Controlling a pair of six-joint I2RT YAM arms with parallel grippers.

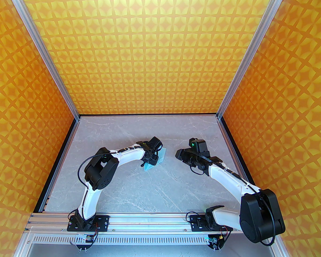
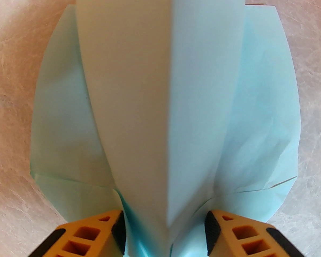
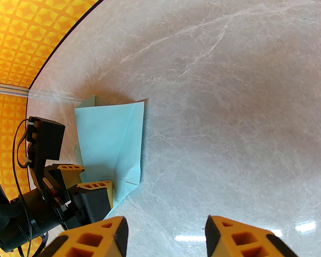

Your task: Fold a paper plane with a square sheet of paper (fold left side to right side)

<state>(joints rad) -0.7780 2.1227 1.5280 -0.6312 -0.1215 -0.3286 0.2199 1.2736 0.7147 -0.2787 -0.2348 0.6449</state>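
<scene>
The pale light-blue sheet of paper [image 1: 162, 154] lies folded on the marble table, near the middle. In the left wrist view the paper [image 2: 259, 98] has flat creased layers underneath and a tented flap whose ridge runs up the middle. My left gripper [image 1: 152, 161] hangs over its near end, and the near end of that ridge stands between the open orange fingers [image 2: 107, 231]. In the right wrist view the sheet [image 3: 109, 138] has the left gripper [image 3: 92, 177] at its near edge. My right gripper [image 3: 165, 234] is open and holds nothing. It hovers to the right of the paper [image 1: 180, 154].
Grey marble tabletop [image 1: 155, 191] enclosed by orange patterned walls [image 1: 160, 49] with aluminium posts at the back corners. Both arm bases sit on the rail at the near edge [image 1: 149, 219]. Bare table lies in front of and behind the paper.
</scene>
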